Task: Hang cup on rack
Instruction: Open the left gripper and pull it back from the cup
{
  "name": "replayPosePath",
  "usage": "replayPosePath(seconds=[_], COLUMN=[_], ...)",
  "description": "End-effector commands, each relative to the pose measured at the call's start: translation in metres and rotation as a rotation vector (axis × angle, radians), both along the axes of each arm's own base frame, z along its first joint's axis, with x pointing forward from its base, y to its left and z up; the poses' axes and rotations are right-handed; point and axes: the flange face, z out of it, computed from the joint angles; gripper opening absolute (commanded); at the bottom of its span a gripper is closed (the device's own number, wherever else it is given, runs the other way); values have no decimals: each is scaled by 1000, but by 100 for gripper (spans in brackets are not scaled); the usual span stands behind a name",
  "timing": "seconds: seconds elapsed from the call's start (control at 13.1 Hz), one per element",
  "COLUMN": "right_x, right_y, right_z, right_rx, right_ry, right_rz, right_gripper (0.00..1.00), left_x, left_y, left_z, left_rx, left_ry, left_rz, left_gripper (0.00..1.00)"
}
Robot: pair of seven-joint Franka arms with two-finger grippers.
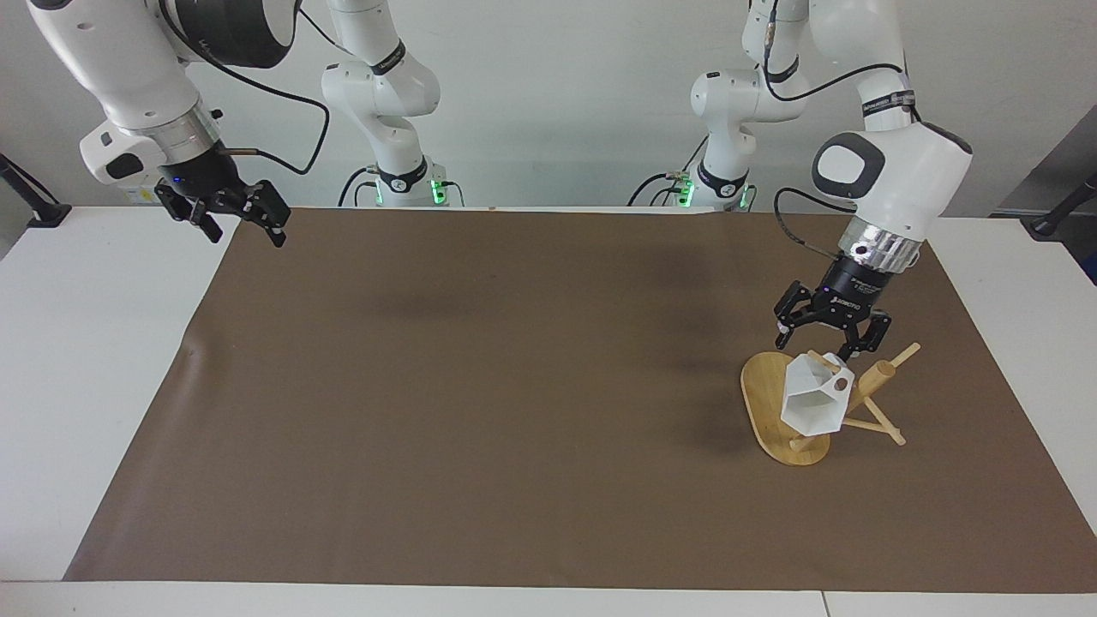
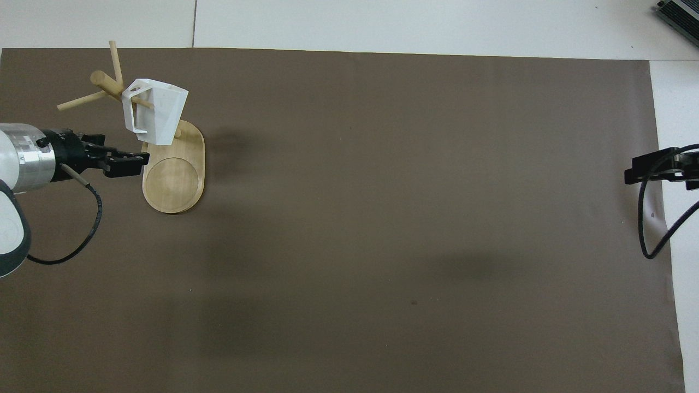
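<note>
Our left gripper hangs just beside the cup, clear of it, its two fingers spread apart and gripping nothing. In the overhead view that same gripper shows beside the rack's base, at the left arm's end of the table.

We see the cup hanging on the rack: one of the thin pegs passes through the large opening in its blocky handle, and the white faceted body tilts, its mouth facing away from the robots and downward over the oval base. The rack stands on the brown mat, its flat bamboo base flat on the mat, the thick central post rising at the end of the base farther from the robots, and further stick pegs jutting out from the post, bare.

Moving along the table toward the right arm's end, we find only open brown mat on the white tabletop.

At that end our right gripper waits in the air over the edge of the mat, well apart from cup and rack, its fingers parted and nothing between them. From overhead only its dark tip shows at the picture's edge, with a black cable looping below it.
</note>
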Motion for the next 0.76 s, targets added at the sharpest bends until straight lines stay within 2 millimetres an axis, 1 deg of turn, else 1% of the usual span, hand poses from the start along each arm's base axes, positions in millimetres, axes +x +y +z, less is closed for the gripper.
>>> replayPosePath(seconds=[0.0,0.15,0.23,0.31,0.46,0.61,0.69], right_x=[-7,-7,-7,-7,-7,-7,-7], right_y=[0,0,0,0,0,0,0], right_z=[0,0,1,0,0,0,0], right_rx=[2,2,2,2,2,2,2], right_ry=[-6,-6,-8,-6,-6,-6,-6], right_rz=[16,16,16,16,16,16,16], right_gripper=[100,100,100,100,100,100,100], left_x=[-9,-14,-18,-22,-26,-28,-28], left_y=[20,22,29,45,61,74,77], left_z=[28,38,45,51,65,69,69], left_rx=[74,117,130,141,166,197,232], left_ry=[37,68,65,69,75,56,50], left_rz=[-28,-148,-192,-217,-328,-423,-482], left_gripper=[100,100,100,100,100,100,100])
